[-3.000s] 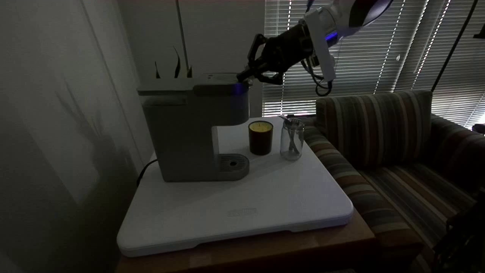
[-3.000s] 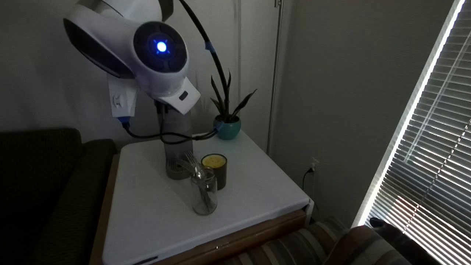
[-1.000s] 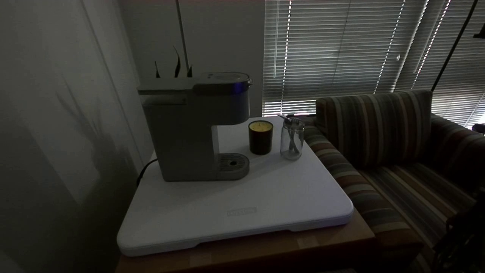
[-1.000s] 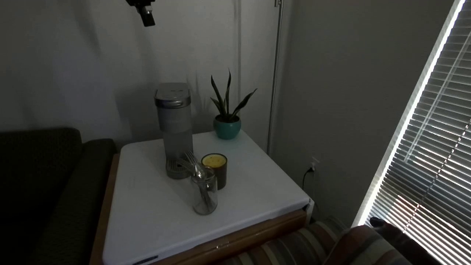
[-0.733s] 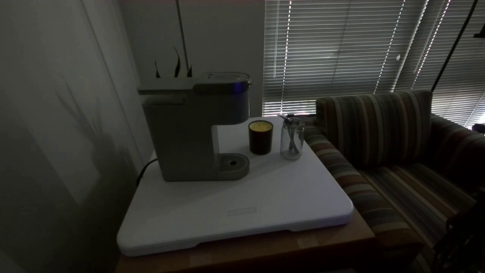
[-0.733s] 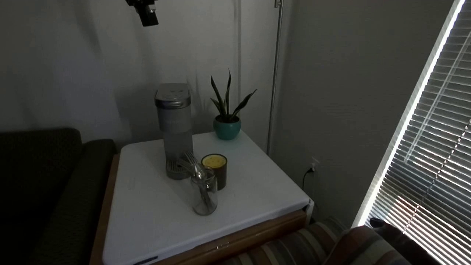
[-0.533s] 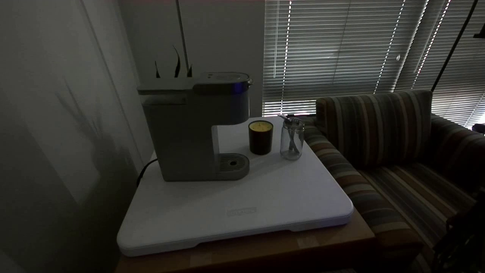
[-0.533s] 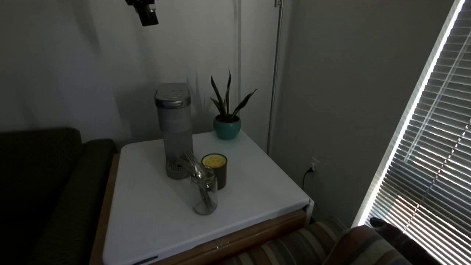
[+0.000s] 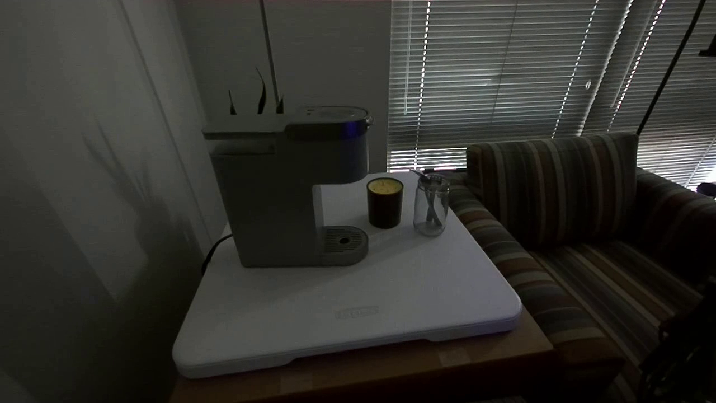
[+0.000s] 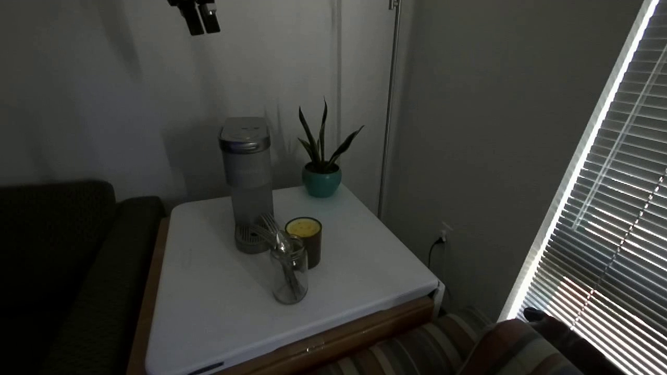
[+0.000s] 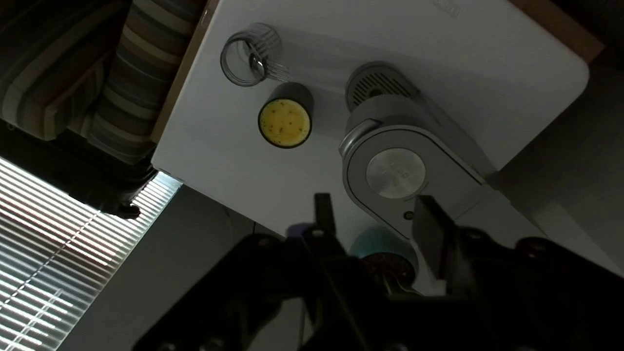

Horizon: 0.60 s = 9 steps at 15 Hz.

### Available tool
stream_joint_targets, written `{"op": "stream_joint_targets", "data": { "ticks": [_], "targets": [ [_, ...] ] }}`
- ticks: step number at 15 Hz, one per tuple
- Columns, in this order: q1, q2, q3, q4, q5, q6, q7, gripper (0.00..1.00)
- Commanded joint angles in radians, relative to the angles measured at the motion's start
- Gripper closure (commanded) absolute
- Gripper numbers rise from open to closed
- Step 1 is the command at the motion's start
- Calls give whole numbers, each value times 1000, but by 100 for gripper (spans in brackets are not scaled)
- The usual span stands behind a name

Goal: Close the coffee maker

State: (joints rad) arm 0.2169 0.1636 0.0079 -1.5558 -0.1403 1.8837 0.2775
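Observation:
The grey coffee maker [image 9: 268, 207] stands upright on the white table top [image 9: 335, 291]. It also shows in an exterior view [image 10: 249, 172] and from above in the wrist view [image 11: 443, 165]. Its lid [image 11: 434, 187], with a round silver disc, lies flat and down on the body. My gripper [image 11: 374, 196] is open and empty, its fingers apart, above the coffee maker in the wrist view. In an exterior view my gripper [image 10: 204, 31] hangs at the top edge, higher than the coffee maker and apart from it.
A dark candle jar [image 9: 385, 207] and a glass jar with cutlery [image 9: 430, 210] stand in front of the coffee maker. A plant in a teal pot [image 10: 321, 179] stands at the table's back corner. A striped armchair [image 9: 551, 201] is beside the table.
Three seconds ago my gripper was at the lid's front edge. It has since moved up and away, and its fingers have spread apart in the last half second. The coffee maker looks unchanged.

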Motion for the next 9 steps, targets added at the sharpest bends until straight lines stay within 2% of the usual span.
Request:
{"op": "stream_joint_targets", "data": {
  "ticks": [1, 4, 9],
  "targets": [
    [-30, 5, 29, 8, -9, -2, -14, 21],
    [-30, 6, 31, 10, -11, -8, -11, 1],
    [-36, 6, 29, -2, 27, 3, 35, 0]
  ]
}}
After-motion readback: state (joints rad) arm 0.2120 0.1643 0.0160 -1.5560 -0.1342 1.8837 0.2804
